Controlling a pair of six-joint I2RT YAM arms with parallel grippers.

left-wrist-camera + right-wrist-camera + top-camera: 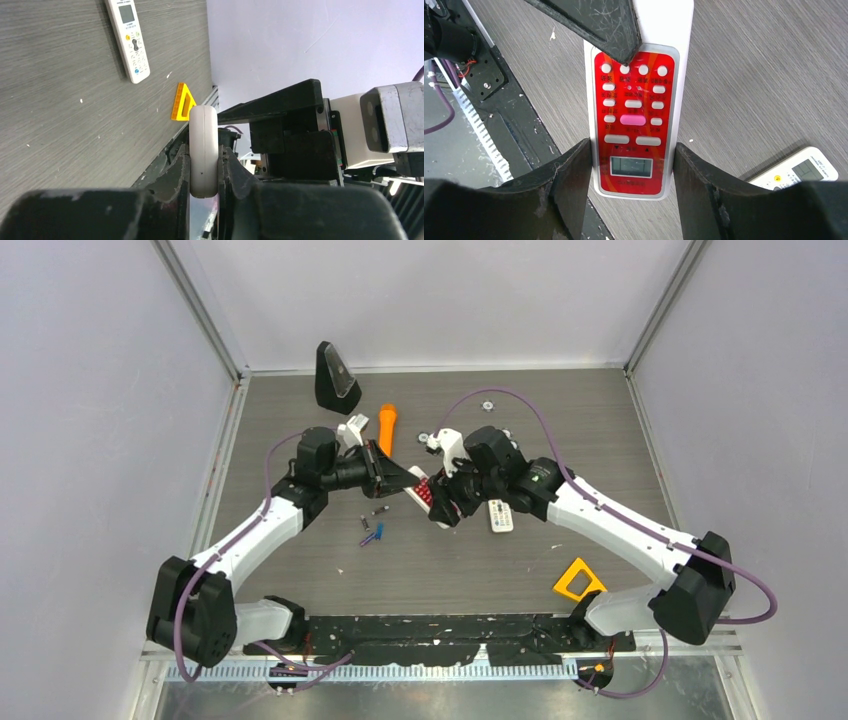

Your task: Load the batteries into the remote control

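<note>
A white remote with a red button face [422,492] hangs in the air between my two grippers, above the table's middle. My left gripper [405,480] is shut on its front and back faces, seen edge-on in the left wrist view [203,145] between the jaws [204,170]. My right gripper [440,508] is shut on the screen end [634,110], its jaws [631,165] against both long sides. The left gripper's finger [599,25] covers the far end. Four batteries lie on the table below: two dark grey [380,510], one blue [378,532], one purple [367,538].
A second white remote [500,515] lies under the right arm; it also shows in both wrist views [129,37] [796,172]. A yellow triangle [578,580] lies front right. An orange torch [387,428] and a black wedge-shaped object [335,378] stand at the back.
</note>
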